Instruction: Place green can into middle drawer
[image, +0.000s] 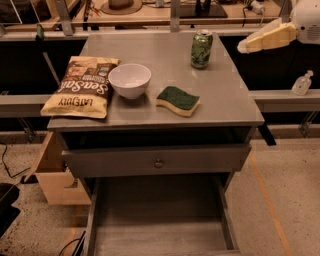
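The green can (201, 49) stands upright near the back right corner of the grey cabinet top (165, 55). My gripper (250, 45), with cream-coloured fingers, hangs in the air at the upper right. It points left toward the can, a short way to the right of it, and touches nothing. The middle drawer (160, 225) is pulled out at the bottom of the view, and its flat grey floor is bare.
On the top also lie a chip bag (80, 86) at the left, a white bowl (129, 80) and a green-topped yellow sponge (178, 100). A closed drawer front with a round knob (158, 162) sits above the open drawer. A cardboard box (50, 180) stands left; a clear bottle (302, 83) right.
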